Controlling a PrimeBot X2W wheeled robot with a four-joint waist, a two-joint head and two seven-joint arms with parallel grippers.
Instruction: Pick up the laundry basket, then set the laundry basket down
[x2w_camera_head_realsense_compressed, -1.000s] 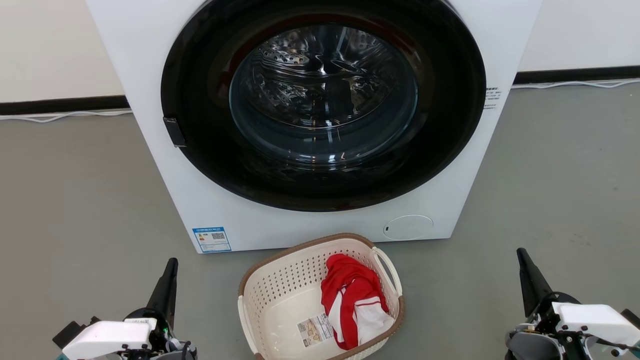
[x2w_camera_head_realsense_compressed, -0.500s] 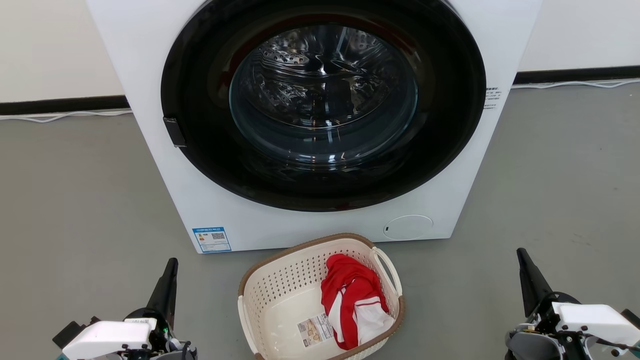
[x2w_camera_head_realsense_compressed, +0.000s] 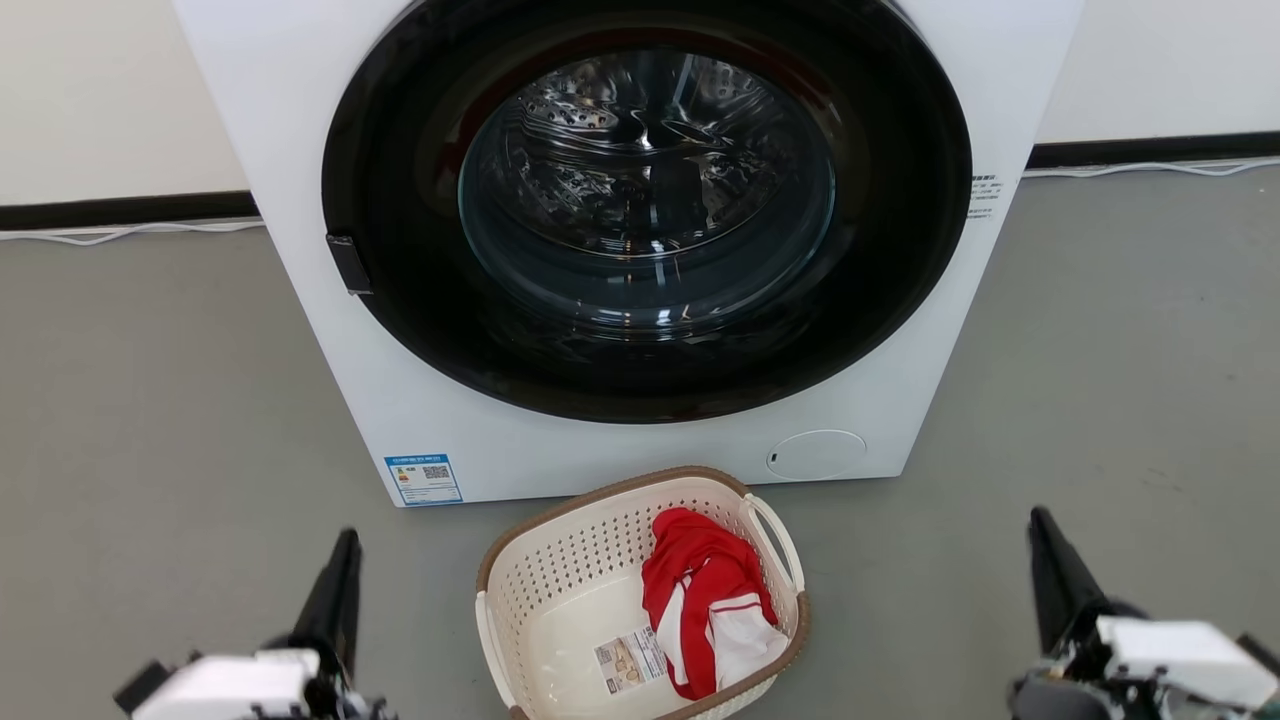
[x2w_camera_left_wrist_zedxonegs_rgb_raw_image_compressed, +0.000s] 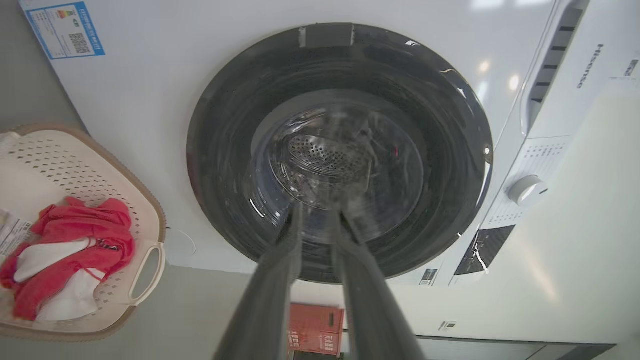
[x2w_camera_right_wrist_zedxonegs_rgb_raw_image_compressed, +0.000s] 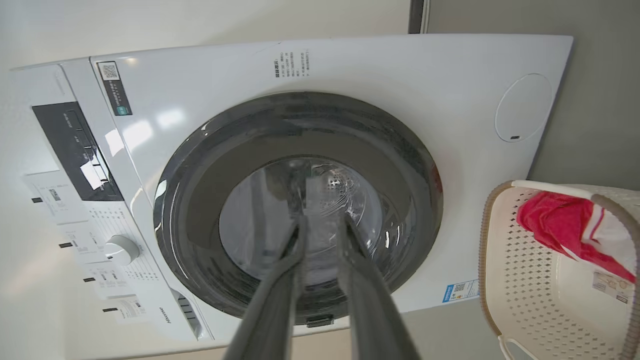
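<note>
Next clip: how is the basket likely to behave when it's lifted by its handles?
Probably stiff: the basket looks like moulded perforated plastic that holds its shape. Likely light for its size, since much of its bottom is bare and it holds a red garment. The garment lies toward the right handle, so the basket may tip slightly that way, and the floppy cloth could shift.
</note>
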